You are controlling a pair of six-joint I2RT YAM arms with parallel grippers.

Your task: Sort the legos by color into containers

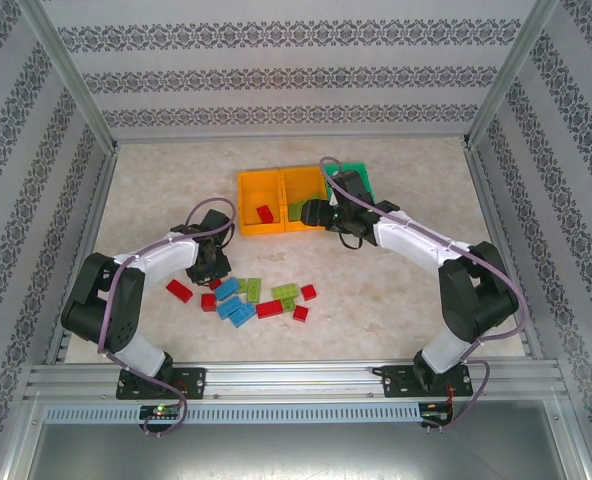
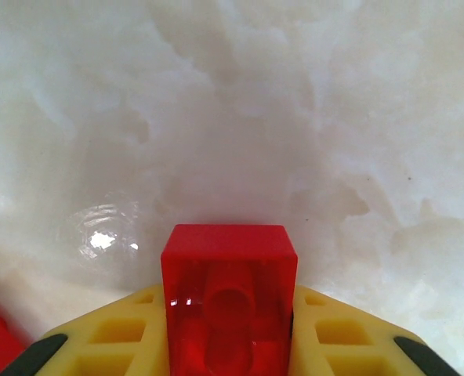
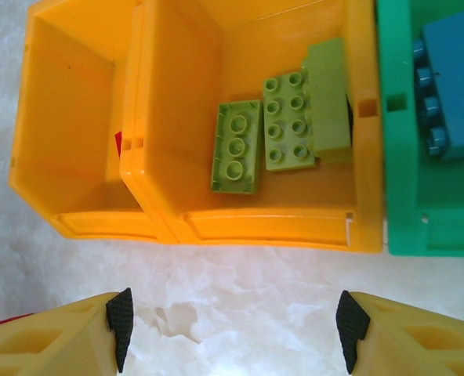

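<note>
**Left hand.** The left hand (image 2: pixel 229 348) is gripping a red brick (image 2: pixel 229 290) between its two yellow fingers (image 2: pixel 99 345). The jaws are standing narrow, pressing on the brick's two sides. The brick is pointing forward, out past the fingertips, over the pale surface (image 2: pixel 240 117). A round form is showing on the face toward the wrist camera. The brick's rear part is cut off by the frame edge, so its long axis cannot be told, nor whether it is touching the surface. In the top view, this hand (image 1: pixel 213 265) is sitting at the left end of the loose bricks (image 1: pixel 241 313).

**Right hand.** The right hand (image 3: pixel 234 329) is standing wide open and holding nothing. It is hanging over bare surface just beside the near wall of the middle orange bin (image 3: pixel 255 227).

**Bins.**
- The middle orange bin is holding three light green bricks (image 3: pixel 285 121), their long axes running away from the hand. The left one is lying upside down, the middle one studs up, and the rightmost is tilted onto its side.
- The green bin (image 3: pixel 404 204) is holding a blue brick (image 3: pixel 451 82), its studs pointing toward the orange bins.
- The left orange bin (image 3: pixel 67 180) is showing only a red sliver behind the dividing wall.
</note>
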